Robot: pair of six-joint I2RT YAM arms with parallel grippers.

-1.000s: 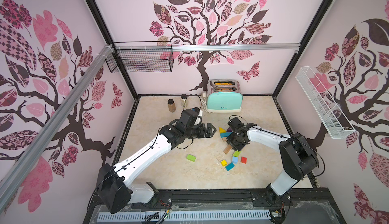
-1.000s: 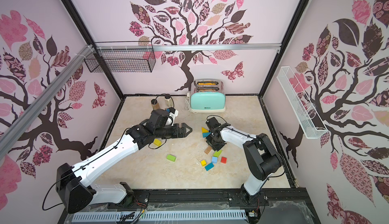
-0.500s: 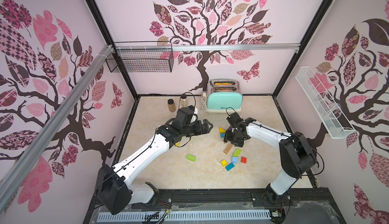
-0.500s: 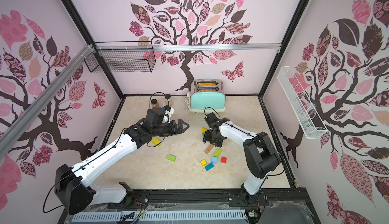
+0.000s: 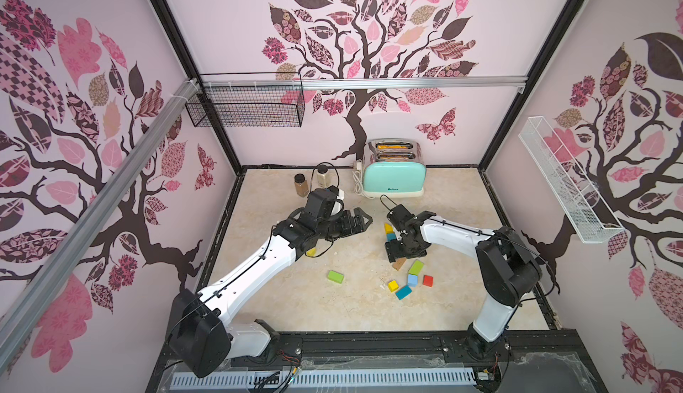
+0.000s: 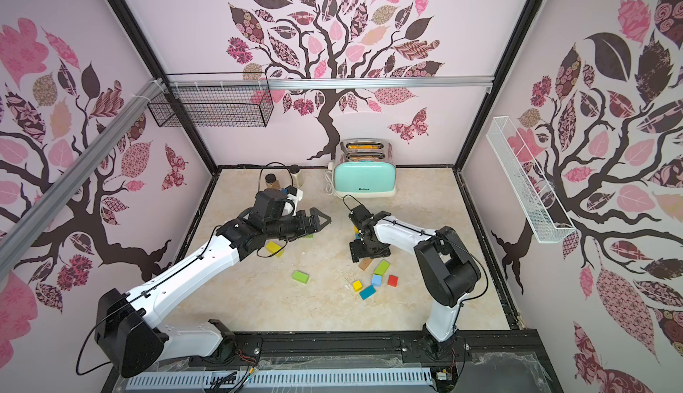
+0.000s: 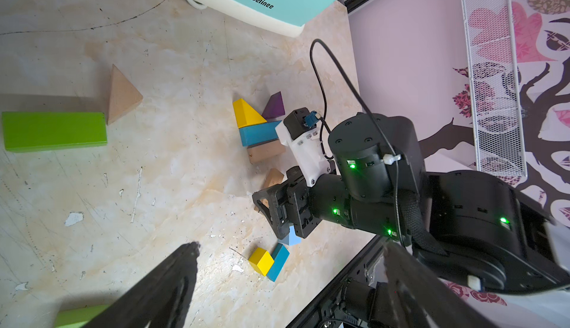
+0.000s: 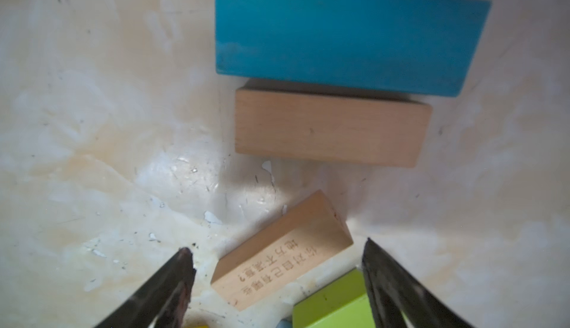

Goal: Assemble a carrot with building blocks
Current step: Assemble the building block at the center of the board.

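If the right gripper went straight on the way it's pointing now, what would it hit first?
Probably the engraved tan block, lying askew between the open jaws of the right gripper, with the tabletop just under it; depth is hard to judge.

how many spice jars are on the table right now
2. The dark-filled spice jar and the pale-filled spice jar stand side by side at the back of the table, beside the mint toaster. None looks hidden.

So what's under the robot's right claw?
A tan block with writing lies below the open right gripper, beside a green block. In both top views the gripper hides part of that tan block.
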